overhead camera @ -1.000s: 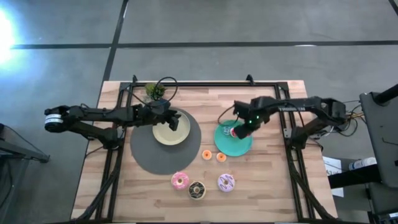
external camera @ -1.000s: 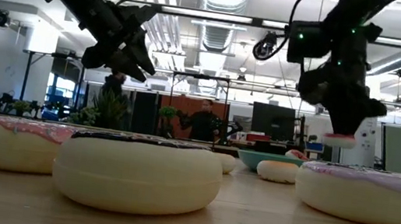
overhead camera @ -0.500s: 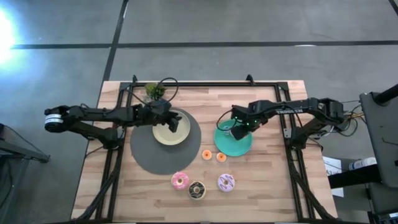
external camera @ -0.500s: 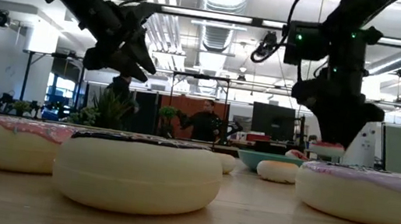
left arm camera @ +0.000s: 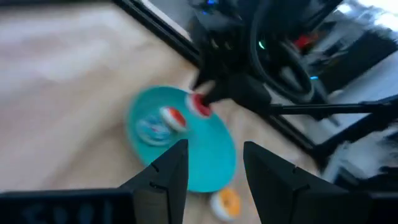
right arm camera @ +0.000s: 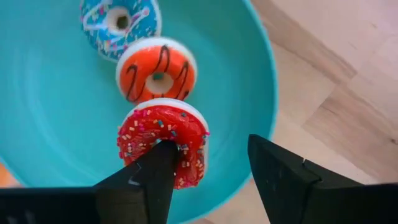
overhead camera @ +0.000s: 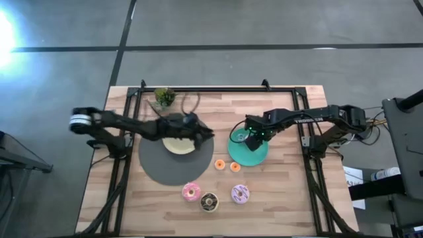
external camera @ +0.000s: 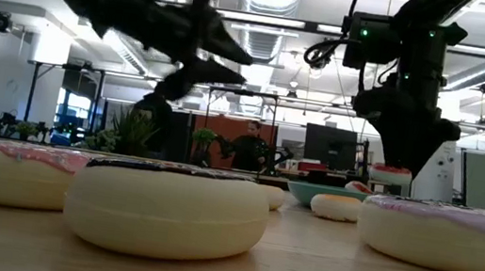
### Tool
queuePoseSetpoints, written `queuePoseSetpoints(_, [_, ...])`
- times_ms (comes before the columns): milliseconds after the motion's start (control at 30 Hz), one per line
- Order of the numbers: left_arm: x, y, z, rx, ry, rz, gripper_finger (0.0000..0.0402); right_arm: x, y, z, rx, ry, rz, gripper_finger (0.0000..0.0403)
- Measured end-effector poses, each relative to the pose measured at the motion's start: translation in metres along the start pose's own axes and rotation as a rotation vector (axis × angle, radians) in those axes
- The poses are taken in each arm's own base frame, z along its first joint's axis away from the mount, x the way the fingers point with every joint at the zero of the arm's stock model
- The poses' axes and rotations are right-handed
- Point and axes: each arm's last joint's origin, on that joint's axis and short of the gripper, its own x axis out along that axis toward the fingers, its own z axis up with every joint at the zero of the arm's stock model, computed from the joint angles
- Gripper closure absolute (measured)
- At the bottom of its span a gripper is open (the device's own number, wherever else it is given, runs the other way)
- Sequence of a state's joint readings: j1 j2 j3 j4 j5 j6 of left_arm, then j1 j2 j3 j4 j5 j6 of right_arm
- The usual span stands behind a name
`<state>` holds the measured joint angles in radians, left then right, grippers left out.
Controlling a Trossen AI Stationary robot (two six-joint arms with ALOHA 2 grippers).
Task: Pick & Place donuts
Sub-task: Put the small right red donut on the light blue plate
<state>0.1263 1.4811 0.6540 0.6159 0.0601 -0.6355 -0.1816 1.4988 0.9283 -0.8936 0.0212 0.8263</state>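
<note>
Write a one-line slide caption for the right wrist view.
Right gripper open over the teal plate, red sprinkled donut against one finger, beside orange and blue donuts.

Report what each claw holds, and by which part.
Right claw: the red sprinkled donut, touched at its rim; firm grip unclear. Left claw: nothing.

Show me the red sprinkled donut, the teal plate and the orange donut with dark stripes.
red sprinkled donut (right arm camera: 163, 132): right wrist view, on its sprinkled top.
teal plate (right arm camera: 56, 124): right wrist view, on bare plate floor.
orange striped donut (right arm camera: 138, 73): right wrist view, on its icing beside the hole.
</note>
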Motion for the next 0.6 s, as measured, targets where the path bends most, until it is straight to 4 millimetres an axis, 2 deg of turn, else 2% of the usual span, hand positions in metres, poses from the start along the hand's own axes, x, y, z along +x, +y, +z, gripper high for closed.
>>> queuePoseSetpoints(133, [0.032,0.007,-0.022,-0.135,-0.002,-0.046,0.0273,-0.004,0.001,0.0,0.069,0.03,0.072,0.0213])
queuePoseSetpoints(233, [0.049,0.008,-0.024,-0.21,-0.108,-0.157,0.0273,-0.006,0.005,0.001,0.114,0.043,0.148,0.0213])
queuePoseSetpoints(333, [0.071,0.01,-0.028,-0.279,-0.107,-0.205,0.0273,-0.009,0.009,0.004,0.16,0.028,0.219,0.0214])
queuePoseSetpoints(467, [0.103,0.006,-0.041,-0.264,-0.037,-0.21,0.0273,-0.012,0.01,0.005,0.188,0.016,0.232,0.0219])
queuePoseSetpoints(600, [0.134,-0.005,-0.042,-0.193,0.037,-0.161,0.0273,-0.012,0.009,0.004,0.188,0.014,0.234,0.0224])
